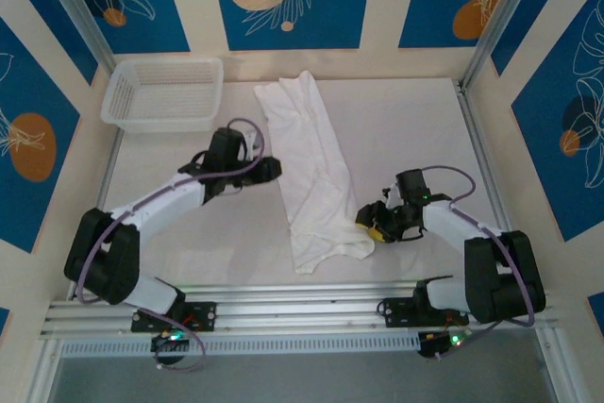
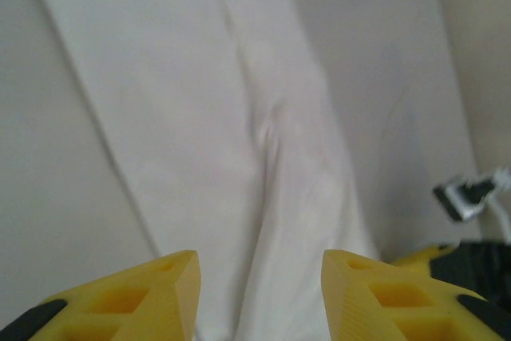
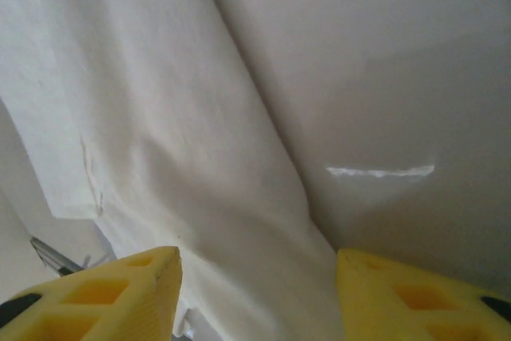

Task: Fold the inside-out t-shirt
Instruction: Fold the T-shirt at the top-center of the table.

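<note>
The t-shirt [image 1: 316,172] is a long strip running upper-center to lower-center. The left pincer [image 1: 273,169] and right pincer [image 1: 370,224] flank it, both spread partway, holding nothing.

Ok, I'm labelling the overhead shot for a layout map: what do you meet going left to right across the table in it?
white mesh basket → left gripper, jaws apart by the shirt's left edge → white t-shirt → right gripper, jaws apart by its right edge
</note>
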